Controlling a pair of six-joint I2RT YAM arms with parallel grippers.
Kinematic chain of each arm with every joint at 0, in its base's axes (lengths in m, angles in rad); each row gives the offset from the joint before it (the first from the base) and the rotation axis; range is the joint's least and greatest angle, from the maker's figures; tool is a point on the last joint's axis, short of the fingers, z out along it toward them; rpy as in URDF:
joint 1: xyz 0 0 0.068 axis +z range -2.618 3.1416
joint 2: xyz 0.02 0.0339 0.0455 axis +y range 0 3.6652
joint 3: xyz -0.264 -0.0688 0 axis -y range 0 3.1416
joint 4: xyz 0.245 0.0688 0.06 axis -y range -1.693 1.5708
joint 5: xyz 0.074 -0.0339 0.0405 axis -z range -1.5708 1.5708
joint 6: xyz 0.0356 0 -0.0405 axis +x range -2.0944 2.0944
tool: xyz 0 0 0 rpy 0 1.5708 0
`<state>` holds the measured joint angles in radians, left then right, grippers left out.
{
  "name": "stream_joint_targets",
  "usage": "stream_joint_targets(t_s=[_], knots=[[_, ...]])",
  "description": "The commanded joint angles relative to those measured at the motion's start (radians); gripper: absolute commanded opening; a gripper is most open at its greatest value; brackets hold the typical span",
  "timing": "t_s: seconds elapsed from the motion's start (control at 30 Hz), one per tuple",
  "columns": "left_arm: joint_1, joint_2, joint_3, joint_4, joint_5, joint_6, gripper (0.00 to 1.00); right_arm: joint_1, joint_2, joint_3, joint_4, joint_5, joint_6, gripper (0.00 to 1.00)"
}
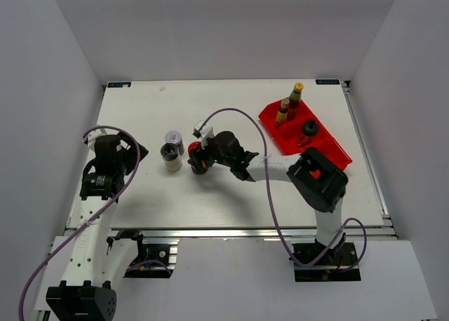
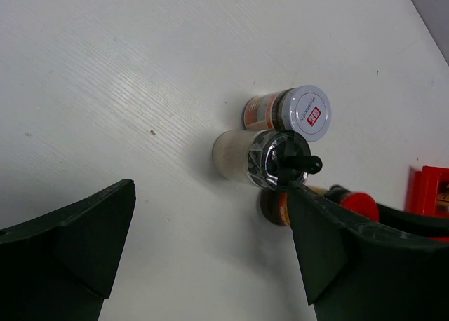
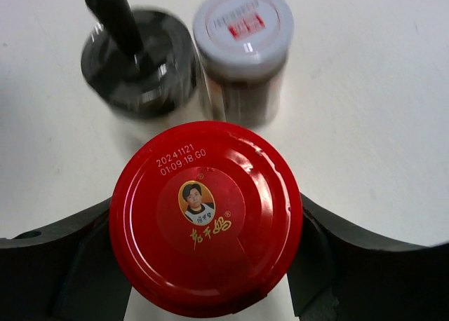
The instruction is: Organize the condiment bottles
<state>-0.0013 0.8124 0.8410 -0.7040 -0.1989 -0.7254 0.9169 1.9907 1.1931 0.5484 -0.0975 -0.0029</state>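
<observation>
Red-lidded jar [image 3: 207, 216] upright on the white worktop [image 1: 231, 104], near its middle, straddled by the right claw [image 1: 202, 160], one finger at each side of the lid. Jaws drawn close about the jar; cannot tell whether pressing on the glass, that part being hidden under the lid's rim. Just left of the jar and apart from it: black-capped shaker [image 1: 170, 156] with pale contents, upright. Left of the jar and farther from the arms' bases, close against that shaker: white-lidded jar [image 1: 173, 139], also upright. Well to the jar's right and farther back: red bin [image 1: 335, 151], holding two slim dark bottles [image 1: 296, 97] with yellow and orange caps at its far end and a second black-capped shaker [image 1: 309, 130] nearer the arms' bases. Well to the jar's left: left claw [image 2: 210, 189], fingers spread wide, nothing between them, held over bare worktop.
</observation>
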Motion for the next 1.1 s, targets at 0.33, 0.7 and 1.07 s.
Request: stream_joint_targets(t_s=[0.33,0.7,1.07], knots=[[0.0,-0.021,-0.022,0.101,0.075,0.011,0.98,-0.047,-0.718,-0.507,-0.037,0.459,0.139,0.28],[0.0,0.008,-0.048,0.179,0.116,0.023,0.98,-0.446,-1.079,-0.613,-0.225,0.576,0.084,0.26],[0.0,0.07,-0.031,0.244,0.122,0.037,0.98,-0.785,-1.018,-0.612,-0.237,0.493,0.133,0.27]])
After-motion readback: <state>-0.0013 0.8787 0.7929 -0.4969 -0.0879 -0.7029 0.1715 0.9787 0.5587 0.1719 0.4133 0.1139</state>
